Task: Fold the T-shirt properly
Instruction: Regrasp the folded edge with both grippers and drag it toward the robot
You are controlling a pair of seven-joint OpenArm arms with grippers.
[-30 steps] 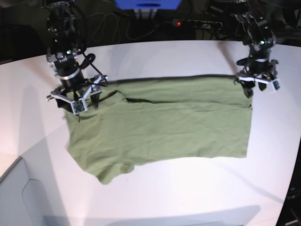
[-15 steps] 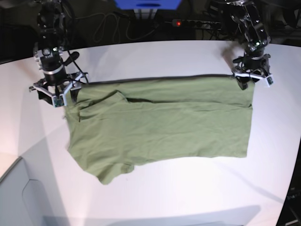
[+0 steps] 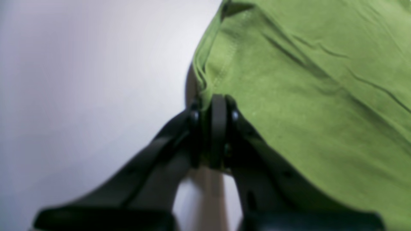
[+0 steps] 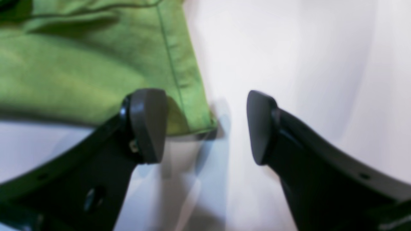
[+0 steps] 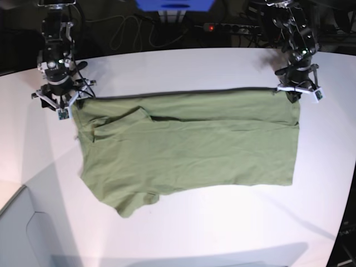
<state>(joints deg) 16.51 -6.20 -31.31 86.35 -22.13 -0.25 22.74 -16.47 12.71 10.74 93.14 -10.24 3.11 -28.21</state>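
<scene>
T-shirt (image 5: pixel 189 147) lies flat on white table (image 5: pixel 194 67). Left gripper (image 3: pixel 213 106) pressed together, pinching its far corner hem; right gripper (image 4: pixel 205 126) spread, straddling the opposite far corner without touching. Power strip (image 5: pixel 233 26) and blue box (image 5: pixel 175 5) sit beyond the table's far edge, clear of both arms. Since a second ago, right gripper has moved outward off the cloth and left gripper has gone from spread to clamped.
</scene>
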